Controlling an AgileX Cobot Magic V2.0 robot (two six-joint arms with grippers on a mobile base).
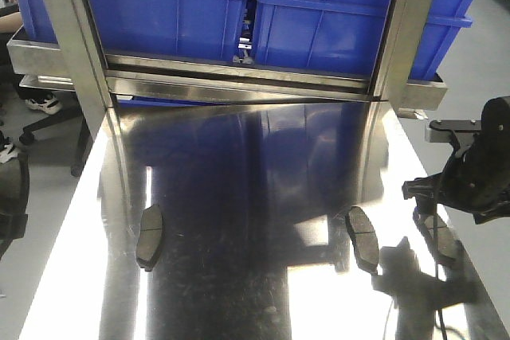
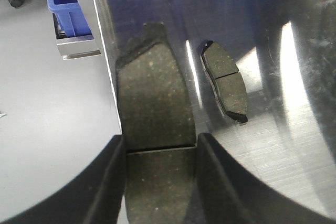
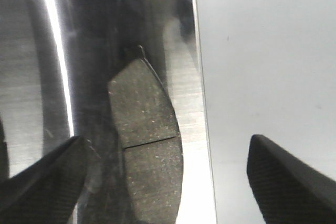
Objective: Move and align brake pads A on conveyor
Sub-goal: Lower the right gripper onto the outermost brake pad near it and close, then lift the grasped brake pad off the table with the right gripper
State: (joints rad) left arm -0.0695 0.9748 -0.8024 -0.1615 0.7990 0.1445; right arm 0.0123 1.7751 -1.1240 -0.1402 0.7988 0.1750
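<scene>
Left gripper (image 2: 160, 141) clamped on a brake pad (image 2: 152, 87), right gripper (image 3: 167, 142) spread wide.
Your left jaws pinch that pad by its long edges, over the left edge of the steel surface (image 2: 273, 145). A second pad (image 2: 226, 81) lies flat nearby. Your right jaws hang over a third pad (image 3: 142, 108) beside the right edge, and a fourth pad (image 1: 361, 238) rests mid-surface.

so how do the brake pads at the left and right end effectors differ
The left brake pad is pinched in the left end effector; the right brake pad lies untouched on the steel tabletop, the right end effector open wide. The left brake pad sits centred; the right brake pad is off-centre, nearer one finger. Both are grey with a groove across.
</scene>
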